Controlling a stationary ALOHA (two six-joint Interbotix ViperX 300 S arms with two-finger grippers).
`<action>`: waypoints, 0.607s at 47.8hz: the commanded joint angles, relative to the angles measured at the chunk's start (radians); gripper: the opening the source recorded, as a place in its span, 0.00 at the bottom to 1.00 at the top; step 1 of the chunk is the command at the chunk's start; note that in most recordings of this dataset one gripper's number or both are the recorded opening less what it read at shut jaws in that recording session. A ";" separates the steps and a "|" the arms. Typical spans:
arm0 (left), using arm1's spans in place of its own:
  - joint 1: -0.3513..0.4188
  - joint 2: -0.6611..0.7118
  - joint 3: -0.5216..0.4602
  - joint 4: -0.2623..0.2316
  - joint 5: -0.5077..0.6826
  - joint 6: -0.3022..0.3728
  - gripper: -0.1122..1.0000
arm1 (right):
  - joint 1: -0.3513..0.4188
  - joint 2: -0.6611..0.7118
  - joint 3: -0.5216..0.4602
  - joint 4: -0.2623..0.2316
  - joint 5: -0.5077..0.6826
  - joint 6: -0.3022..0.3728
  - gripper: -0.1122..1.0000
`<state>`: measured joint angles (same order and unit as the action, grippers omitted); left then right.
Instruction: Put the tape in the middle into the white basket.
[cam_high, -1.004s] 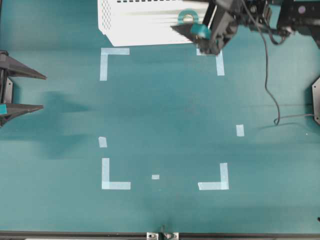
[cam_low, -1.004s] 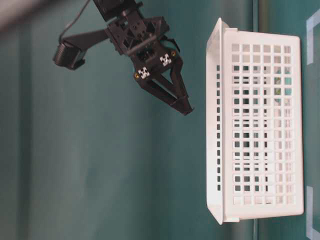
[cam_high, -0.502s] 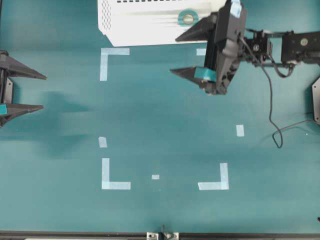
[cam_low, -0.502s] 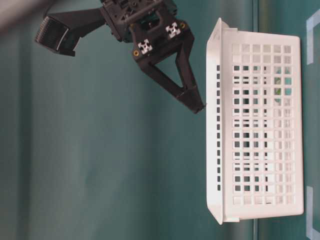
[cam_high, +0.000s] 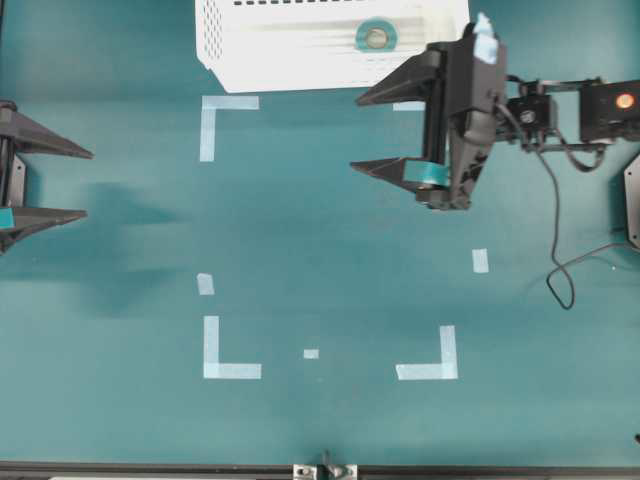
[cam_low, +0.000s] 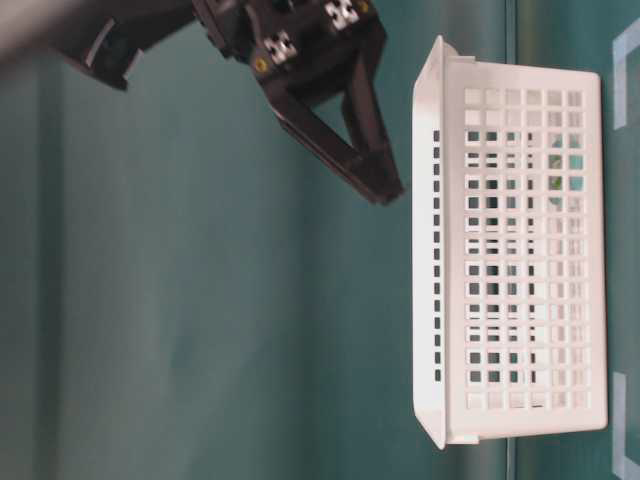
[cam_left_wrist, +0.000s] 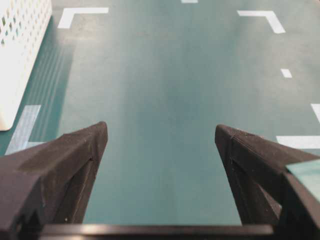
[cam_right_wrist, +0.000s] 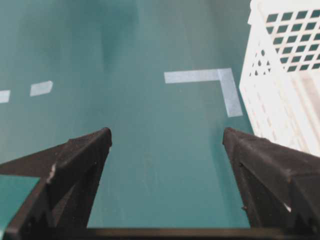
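Observation:
The teal tape roll lies inside the white basket at the top of the overhead view, near its right end. The basket also shows in the table-level view, the left wrist view and the right wrist view. My right gripper is open and empty, raised above the table just below and right of the basket; it also shows in the right wrist view and the table-level view. My left gripper is open and empty at the left edge, seen in its wrist view.
Pale tape corner marks and short strips lie flat on the teal table. A black cable hangs from the right arm at the right side.
My right gripper has drawn back from over the basket toward the table's middle, still wide open; the tape roll still lies in the basket. The left arm has not moved.

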<state>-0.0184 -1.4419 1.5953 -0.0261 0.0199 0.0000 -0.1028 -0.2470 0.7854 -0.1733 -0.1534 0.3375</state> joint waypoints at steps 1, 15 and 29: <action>0.003 0.008 -0.014 0.000 -0.005 -0.002 0.51 | 0.003 -0.046 0.003 -0.003 -0.003 0.002 0.97; 0.003 0.008 -0.014 0.000 -0.005 -0.002 0.51 | 0.003 -0.155 0.092 -0.003 -0.002 0.000 0.97; 0.003 0.008 -0.014 0.000 -0.005 -0.002 0.51 | 0.003 -0.295 0.198 -0.003 -0.002 0.000 0.97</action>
<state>-0.0184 -1.4435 1.5953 -0.0261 0.0199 0.0000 -0.1028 -0.5001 0.9741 -0.1749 -0.1519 0.3375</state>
